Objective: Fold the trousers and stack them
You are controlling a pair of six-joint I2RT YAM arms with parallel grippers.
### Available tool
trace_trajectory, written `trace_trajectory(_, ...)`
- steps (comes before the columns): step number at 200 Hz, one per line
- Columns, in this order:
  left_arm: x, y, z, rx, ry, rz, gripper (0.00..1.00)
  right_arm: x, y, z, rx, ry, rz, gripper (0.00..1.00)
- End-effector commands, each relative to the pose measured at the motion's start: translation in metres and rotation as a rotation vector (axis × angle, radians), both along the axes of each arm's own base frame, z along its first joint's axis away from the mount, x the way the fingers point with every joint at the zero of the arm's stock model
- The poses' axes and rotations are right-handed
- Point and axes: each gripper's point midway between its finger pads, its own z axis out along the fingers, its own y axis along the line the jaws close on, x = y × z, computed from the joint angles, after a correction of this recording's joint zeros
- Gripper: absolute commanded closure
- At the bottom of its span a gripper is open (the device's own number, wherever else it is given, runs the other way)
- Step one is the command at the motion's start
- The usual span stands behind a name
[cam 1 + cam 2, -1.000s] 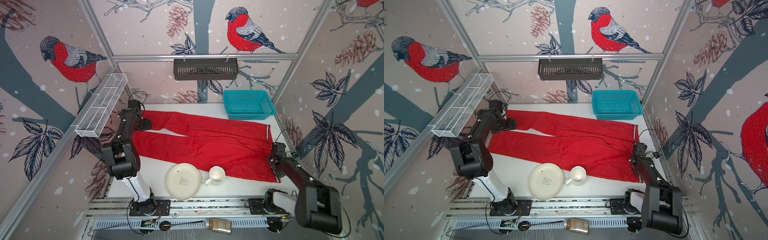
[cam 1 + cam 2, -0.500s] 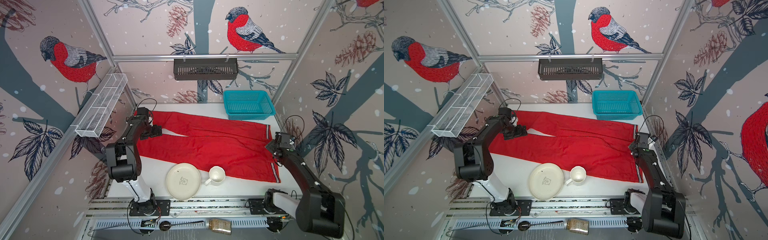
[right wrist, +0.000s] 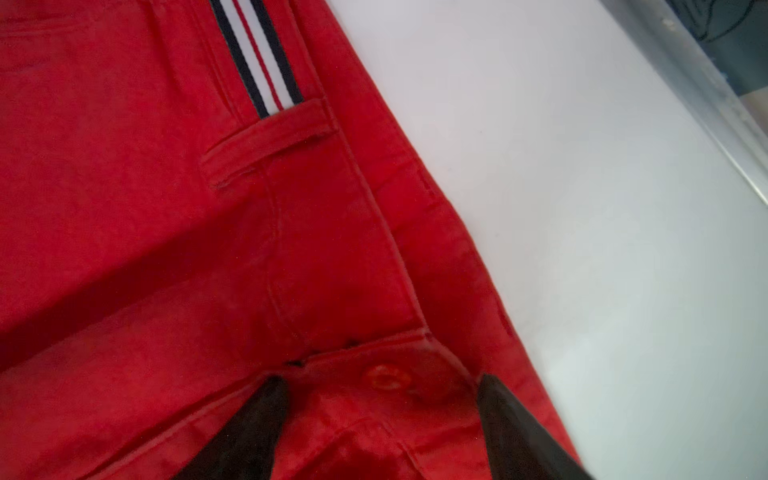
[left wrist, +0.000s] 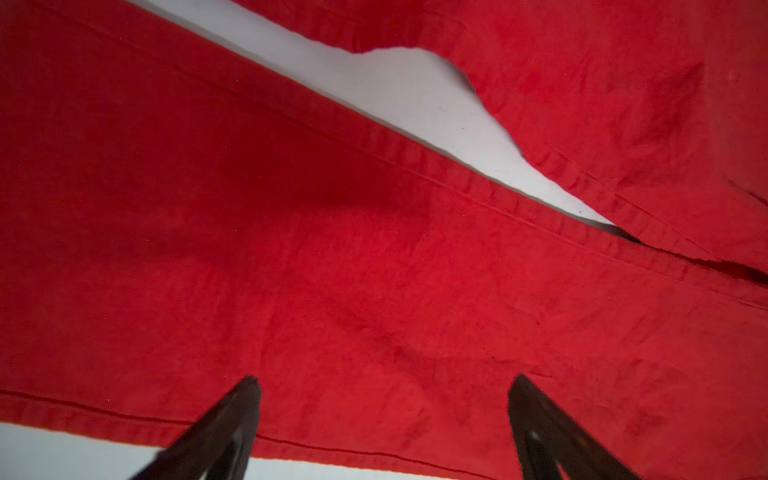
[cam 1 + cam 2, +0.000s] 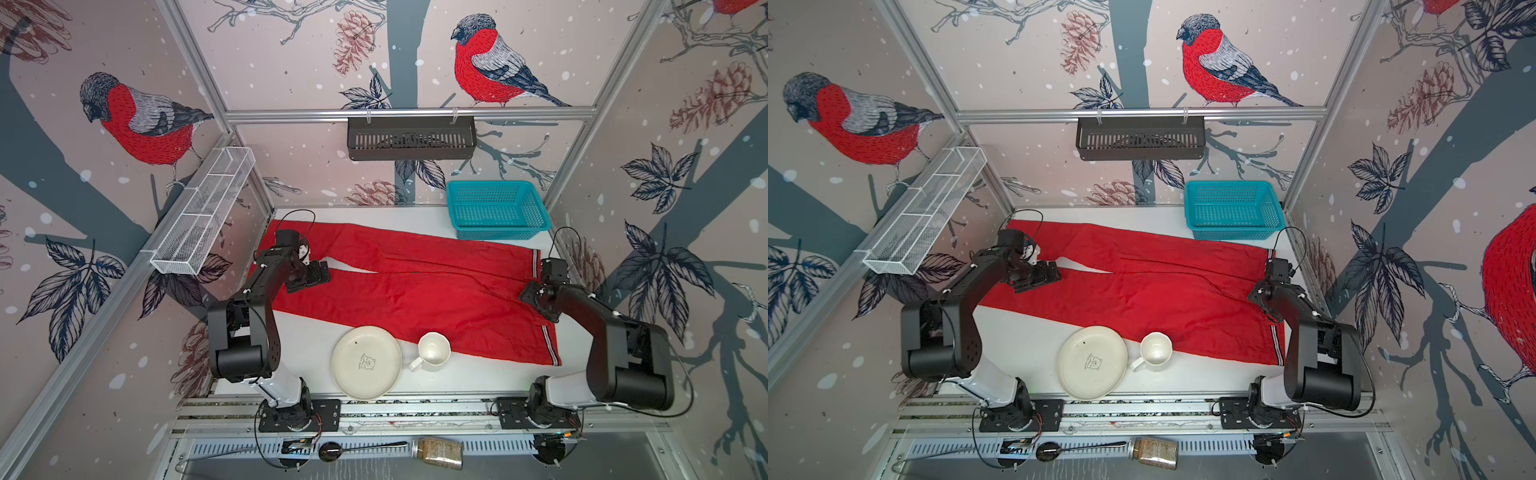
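The bright red trousers (image 5: pixel 415 291) lie spread flat across the white table in both top views, legs to the left and waist to the right. A white, red and dark striped band (image 5: pixel 548 349) runs along the waist edge. My left gripper (image 5: pixel 316 276) hovers open over the near leg close to the split between the legs; in the left wrist view its gripper (image 4: pixel 384 382) shows only red cloth between the fingers. My right gripper (image 5: pixel 531 293) sits low over the waistband. In the right wrist view that gripper (image 3: pixel 381 380) has its jaws apart, straddling the waistband's red button (image 3: pixel 386 376).
A cream plate (image 5: pixel 366 362) and a white mug (image 5: pixel 433 352) stand at the table's front, the mug against the trousers' near edge. A teal basket (image 5: pixel 496 210) sits at the back right. A white wire shelf (image 5: pixel 203 216) and a black rack (image 5: pixel 411 137) hang on the walls.
My left gripper has moved from the far leg ends rightward and forward onto the near leg. My right gripper has shifted along the waist edge to the button, and its jaws have narrowed.
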Motion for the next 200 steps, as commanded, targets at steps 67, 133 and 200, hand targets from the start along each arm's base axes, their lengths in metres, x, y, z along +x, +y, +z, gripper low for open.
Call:
trace_trajectory(67, 0.001, -0.011, -0.012, -0.064, -0.007, -0.012, 0.08, -0.029, -0.048, -0.019, -0.102, 0.095, -0.187, 0.64)
trace_trajectory(133, -0.013, -0.01, -0.032, -0.06, 0.05, -0.002, 0.09, -0.028, -0.072, -0.013, -0.13, 0.088, -0.253, 0.6)
trace_trajectory(200, 0.007, -0.002, -0.011, -0.018, -0.001, 0.013, 0.09, 0.007, -0.048, 0.05, -0.13, -0.068, -0.163, 0.37)
